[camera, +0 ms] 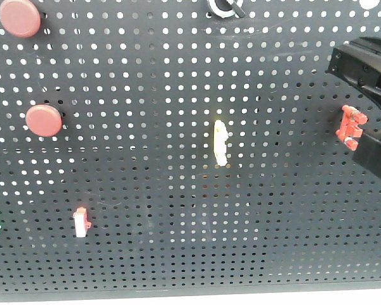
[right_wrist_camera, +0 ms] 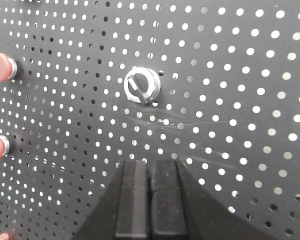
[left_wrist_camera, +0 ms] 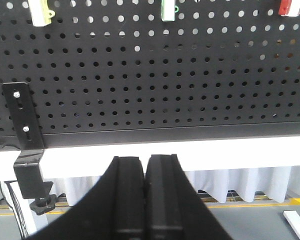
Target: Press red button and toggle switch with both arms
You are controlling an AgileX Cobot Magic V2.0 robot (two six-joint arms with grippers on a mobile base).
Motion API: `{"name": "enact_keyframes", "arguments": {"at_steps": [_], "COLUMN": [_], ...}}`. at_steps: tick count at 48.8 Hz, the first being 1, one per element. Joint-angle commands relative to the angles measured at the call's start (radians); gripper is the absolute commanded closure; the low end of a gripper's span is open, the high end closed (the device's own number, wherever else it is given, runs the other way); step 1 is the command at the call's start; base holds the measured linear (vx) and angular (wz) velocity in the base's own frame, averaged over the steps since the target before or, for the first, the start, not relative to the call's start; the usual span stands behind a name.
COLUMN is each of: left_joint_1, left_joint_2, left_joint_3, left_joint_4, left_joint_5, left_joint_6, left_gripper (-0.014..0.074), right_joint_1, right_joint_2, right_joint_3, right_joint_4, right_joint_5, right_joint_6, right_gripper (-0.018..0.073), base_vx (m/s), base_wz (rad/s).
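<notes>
Toggle switch [right_wrist_camera: 141,85], round with a pale ring and a short dark lever set diagonally, mounted on the upright black pegboard [right_wrist_camera: 240,100]; in the front view it sits at the board's top edge [camera: 223,7], partly cut off. Right gripper [right_wrist_camera: 150,200] lies below the switch, apart from it, fingers pressed together with nothing between them. Two red buttons [right_wrist_camera: 1,67] stand at the board's left, one above the other; the front view shows them as the upper [camera: 20,17] and lower [camera: 44,121] domes. Pale yellow switch [camera: 220,143] at board centre; red blocky switch [camera: 350,126] at right, just beside a black arm [camera: 368,63]. Left gripper [left_wrist_camera: 146,200], fingers likewise closed and empty, points at the board's lower edge, where a black bracket [left_wrist_camera: 25,145] clamps onto a white ledge [left_wrist_camera: 215,155]. Beneath the ledge, white drapery [left_wrist_camera: 240,182] and a grey floor [left_wrist_camera: 250,220].
</notes>
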Motion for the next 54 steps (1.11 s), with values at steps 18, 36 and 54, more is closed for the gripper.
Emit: {"name": "enact_keyframes", "arguments": {"at_steps": [18,36,54], "left_joint_1": [-0.002,-0.002,-0.002], "left_joint_2": [-0.014,-0.014,-0.014], "left_joint_3": [0.035,0.035,0.035], "left_joint_4": [-0.01,-0.01,-0.01], "left_joint_5": [-0.083,-0.083,-0.083], "left_joint_6": [-0.009,-0.008,-0.008], "left_gripper": [0.0594,0.0594,0.0594], "right_joint_1": [-0.091,-0.486,-0.573], "right_joint_2": [-0.127,-0.461,-0.775], "right_joint_3": [-0.026,0.531,1.012], "right_joint_4": [0.049,0.163,0.339], "right_joint_5": [0.221,-0.065,-0.096], "right_joint_6": [-0.026,-0.027,-0.177], "right_gripper": [0.0559,0.0559,0.0559], "base_vx": [0.0,0.0,0.0], "base_wz": [0.0,0.0,0.0]}}
